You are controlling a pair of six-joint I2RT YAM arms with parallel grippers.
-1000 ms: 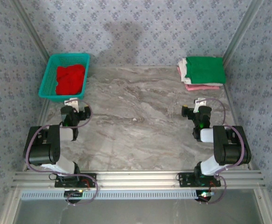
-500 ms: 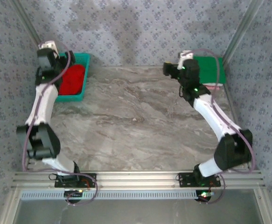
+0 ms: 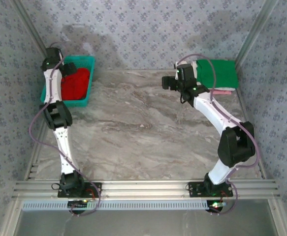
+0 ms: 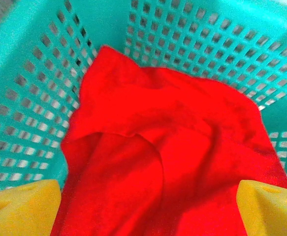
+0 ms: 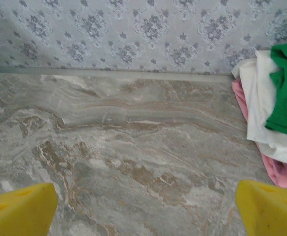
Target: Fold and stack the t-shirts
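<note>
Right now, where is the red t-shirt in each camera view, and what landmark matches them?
Top external: red t-shirt crumpled in the teal basket, far left corner.
Left wrist: centre of frame, basket mesh around it.
Right wrist: faces the marble table and the folded stack.
Landmarks: basket links top and left wrist; stack links top and right wrist.

Shows red t-shirt point(image 3: 77, 83) bunched in teal basket point(image 3: 86, 60) far left, left arm point(image 3: 52, 83) stretched over its left rim. Shows green t-shirt point(image 3: 222, 73) topping folded stack point(image 3: 221, 91) far right, right arm point(image 3: 207, 105) reaching just left of it.
</note>
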